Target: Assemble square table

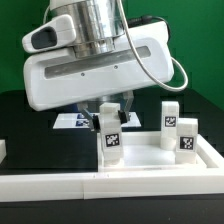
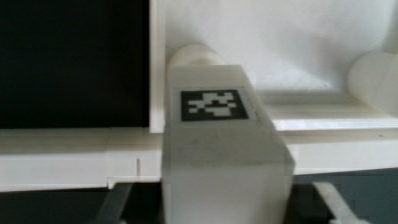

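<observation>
Landmark: the leg post [image 1: 109,139] under the arm, white, upright, with a black-and-white tag on its face; every place below is given from it.
Small white block: at the exterior view's far left edge [image 1: 2,150], well apart from the landmark post, on the black table [image 1: 25,125].
White rail: a long white ledge [image 1: 60,183] runs across the front, just below the landmark post's foot.
Marker board: flat sheet of tags [image 1: 72,121] lies behind the landmark post, partly hidden by the arm.
End effector: [image 1: 108,112] comes down from the big white housing right above the landmark post; its dark fingers [image 1: 122,108] stand on either side of the post's top, pinching it.
Other leg posts: two more tagged white posts, one [image 1: 170,125] near and one [image 1: 187,134] further toward the exterior view's right of the landmark.
Exterior view only: the arm, the three posts together.
Wrist view only: the landmark post [image 2: 222,125] close up, filling the middle, its tag sharp; white moulded parts [image 2: 329,90] behind it, too blurred to name; the fingertips show at the bottom edge, on either side of the post.
</observation>
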{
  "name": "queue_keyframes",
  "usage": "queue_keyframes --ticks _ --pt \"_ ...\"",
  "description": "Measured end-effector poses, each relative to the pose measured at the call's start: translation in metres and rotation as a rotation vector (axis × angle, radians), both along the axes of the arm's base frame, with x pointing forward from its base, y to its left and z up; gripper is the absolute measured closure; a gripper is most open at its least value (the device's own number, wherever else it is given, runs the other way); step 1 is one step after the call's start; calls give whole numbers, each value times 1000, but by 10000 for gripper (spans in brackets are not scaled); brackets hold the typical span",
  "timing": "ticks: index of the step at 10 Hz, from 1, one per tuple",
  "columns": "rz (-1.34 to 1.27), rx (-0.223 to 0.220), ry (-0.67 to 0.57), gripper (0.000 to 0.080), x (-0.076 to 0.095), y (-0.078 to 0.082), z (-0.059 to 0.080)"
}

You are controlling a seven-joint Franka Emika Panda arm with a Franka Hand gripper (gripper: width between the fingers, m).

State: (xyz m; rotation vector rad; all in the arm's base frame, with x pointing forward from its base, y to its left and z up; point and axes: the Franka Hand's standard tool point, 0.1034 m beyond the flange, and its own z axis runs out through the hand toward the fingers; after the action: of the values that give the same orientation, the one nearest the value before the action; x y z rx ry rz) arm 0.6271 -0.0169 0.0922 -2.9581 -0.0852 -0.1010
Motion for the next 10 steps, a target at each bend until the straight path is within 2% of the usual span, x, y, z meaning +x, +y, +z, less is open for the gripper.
queue_keyframes --ticks 4,7,10 --pt "-42 7 7 509 0 0 0" --pt "-313 20 7 509 0 9 -1" --pt "-580 29 33 508 1 5 -1"
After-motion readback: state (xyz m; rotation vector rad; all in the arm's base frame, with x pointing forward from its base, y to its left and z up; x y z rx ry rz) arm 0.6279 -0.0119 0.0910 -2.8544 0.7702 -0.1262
